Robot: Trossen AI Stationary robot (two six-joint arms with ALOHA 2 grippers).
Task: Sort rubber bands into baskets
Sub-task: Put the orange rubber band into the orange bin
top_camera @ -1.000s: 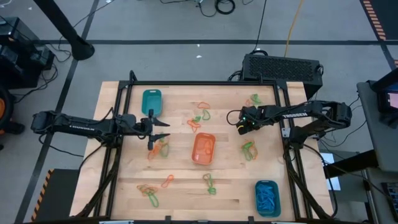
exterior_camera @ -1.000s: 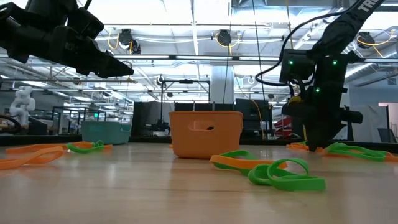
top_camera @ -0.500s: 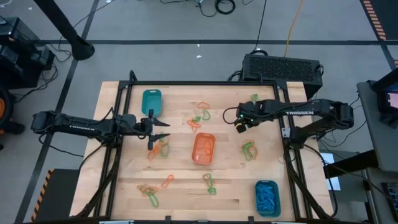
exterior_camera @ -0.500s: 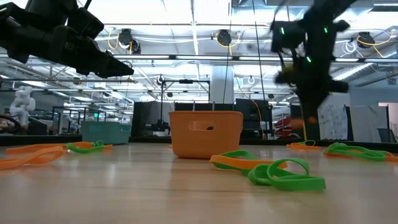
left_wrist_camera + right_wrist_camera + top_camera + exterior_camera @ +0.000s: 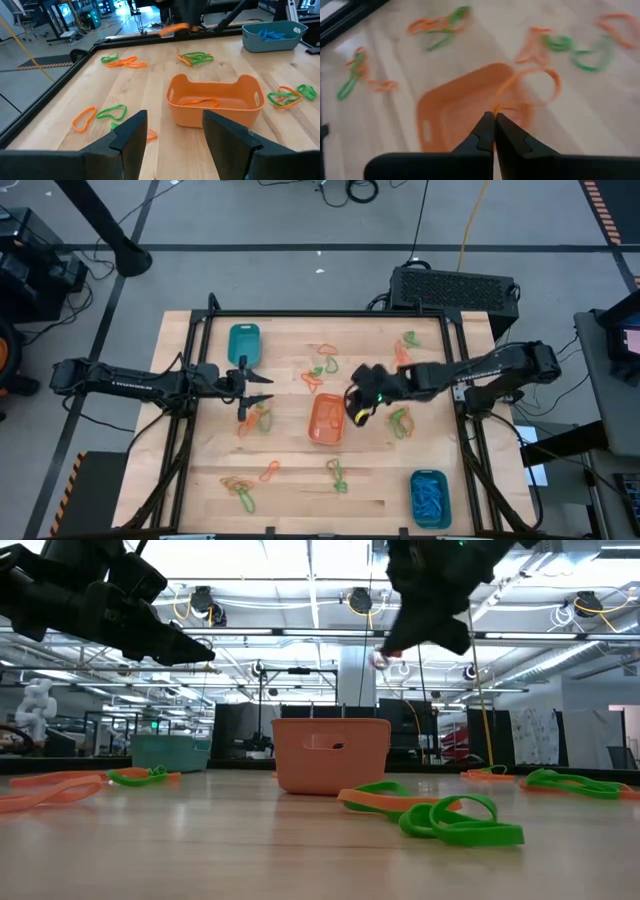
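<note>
Orange band (image 5: 535, 85) in right fingers (image 5: 487, 131), blurred, above orange basket (image 5: 455, 115)

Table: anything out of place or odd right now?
Nothing damaged. Loose orange and green bands lie scattered over the table, unsorted. The orange basket holds an orange band, the near-right teal basket blue ones. The right end effector pinches an orange band over the orange basket.

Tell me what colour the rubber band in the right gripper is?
Orange. The rubber band shows best in the right wrist view, pinched in the right gripper.
</note>
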